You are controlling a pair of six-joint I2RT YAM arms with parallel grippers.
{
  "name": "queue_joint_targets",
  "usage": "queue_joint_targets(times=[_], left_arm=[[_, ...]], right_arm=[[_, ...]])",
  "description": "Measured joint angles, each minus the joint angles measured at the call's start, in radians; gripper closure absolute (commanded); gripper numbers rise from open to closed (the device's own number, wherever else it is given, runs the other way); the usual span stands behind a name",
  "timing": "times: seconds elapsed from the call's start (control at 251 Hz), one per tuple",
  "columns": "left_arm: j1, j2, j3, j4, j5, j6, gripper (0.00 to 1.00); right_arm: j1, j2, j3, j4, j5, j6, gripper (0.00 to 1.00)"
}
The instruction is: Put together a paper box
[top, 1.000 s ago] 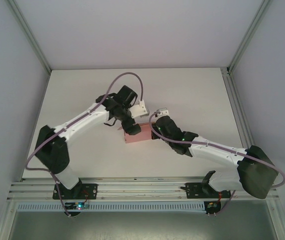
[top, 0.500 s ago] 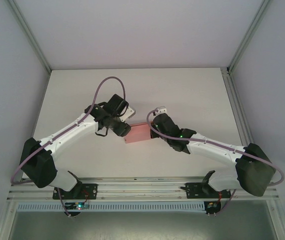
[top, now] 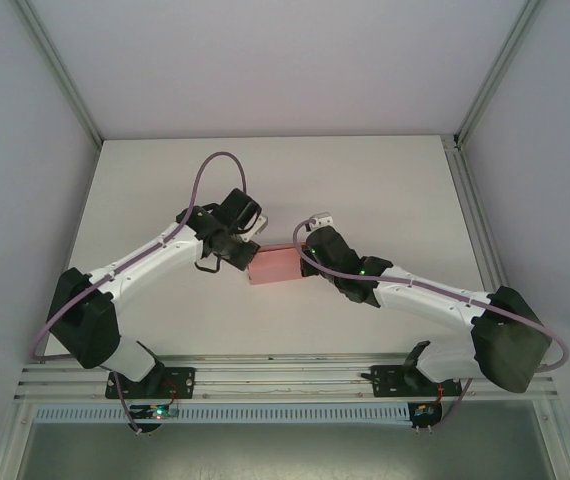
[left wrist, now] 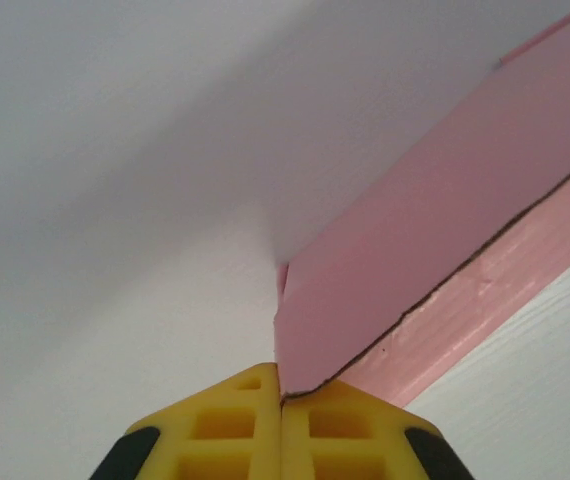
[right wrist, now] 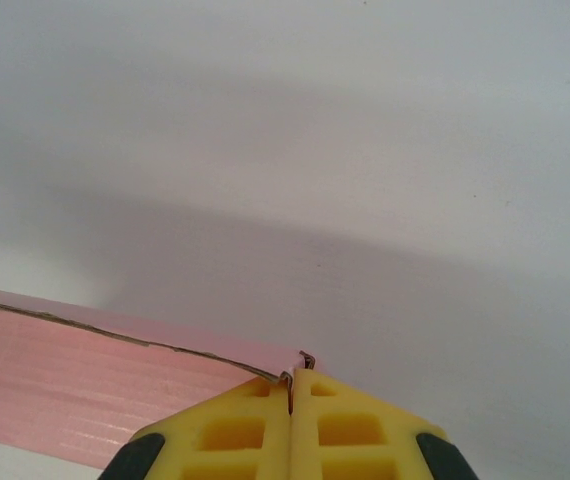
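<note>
Pink card of the paper box (top: pixel 275 266), folded into a small box with some depth, midway between the left and right edges of the tabletop (top: pixel 385 180) and a little nearer the near edge than the far one. Long side roughly parallel to the near edge, slightly tilted. Cannot tell from above whether resting on the surface or lifted off it.

Held from both ends. At the box's left end, the left gripper (top: pixel 248 260), reaching in from the near-left corner; at the right end, the right gripper (top: pixel 303 258), reaching in from the near-right corner.

Seen from the left wrist: left gripper (left wrist: pixel 282 395) fully closed, yellow pads (left wrist: pixel 227 425) pressed together with a corner of the pink card (left wrist: pixel 415 230) nipped between them. Broad pink face running up and to the right, a narrower side strip below it, a dark cut edge between the two.

Seen from the right wrist: right gripper (right wrist: pixel 292 385) likewise closed tight, pads (right wrist: pixel 350 430) meeting on a thin edge of the box (right wrist: pixel 85 370) at its corner. Pink panel stretching away to the left, faintly ribbed, white surface beyond.
</note>
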Motion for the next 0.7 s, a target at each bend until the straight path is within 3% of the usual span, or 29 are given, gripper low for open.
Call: queue_joint_targets(times=[0.259,0.547,0.698], left_arm=[[0.022,0.018,0.021,-0.008,0.039,-0.095,1.00],[0.160,0.021,0.026,-0.004,0.289,-0.328,1.00],[0.164,0.018,0.021,0.002,0.322,-0.395,1.00]], right_arm=[[0.052,0.023,0.011,-0.014,0.108,-0.037,1.00],[0.113,0.081,0.041,-0.008,0.216,-0.062,1.00],[0.113,0.089,0.041,-0.003,0.241,-0.062,1.00]])
